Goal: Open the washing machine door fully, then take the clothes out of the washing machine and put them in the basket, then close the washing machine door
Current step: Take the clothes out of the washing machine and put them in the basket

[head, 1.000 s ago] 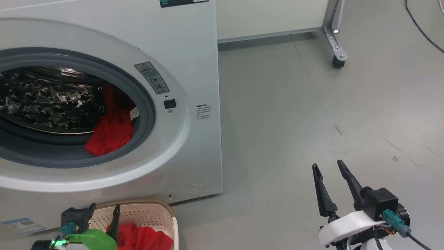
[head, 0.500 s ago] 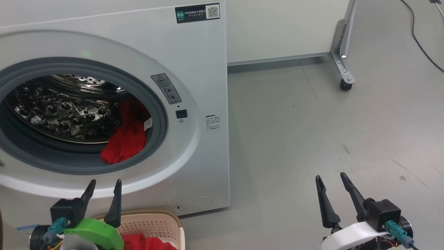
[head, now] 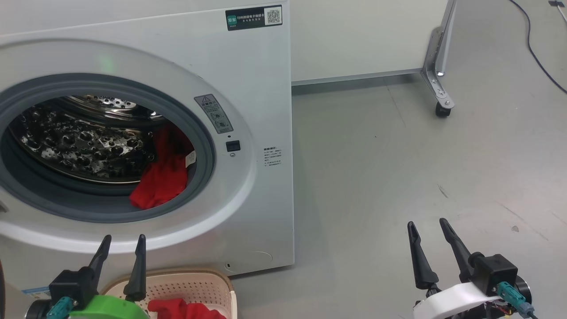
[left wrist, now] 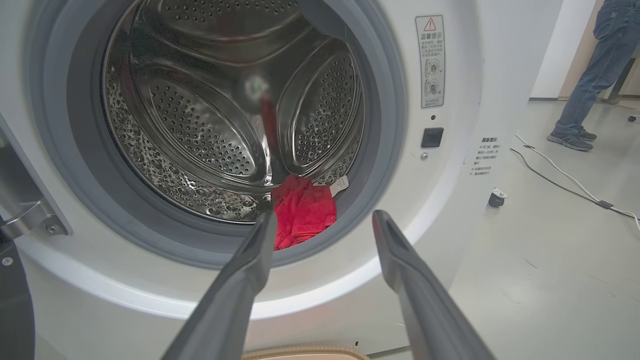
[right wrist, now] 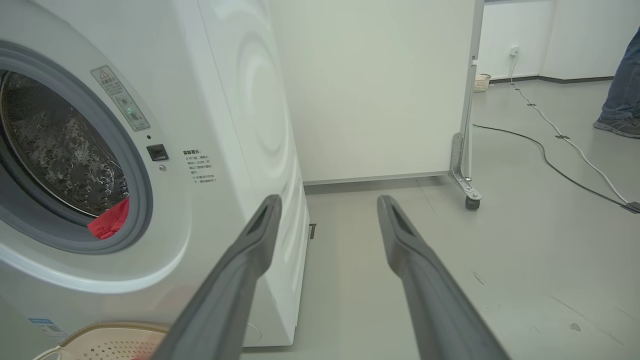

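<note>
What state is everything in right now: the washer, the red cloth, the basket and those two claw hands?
Big white front-loading washing machine: opening uncovered.
Bright red fabric garment: crumpled at the front edge of the steel drum.
Small cream perforated plastic basket: on the floor, red cloth inside.
Left gripper: open, empty.
Right gripper: open, empty.
</note>
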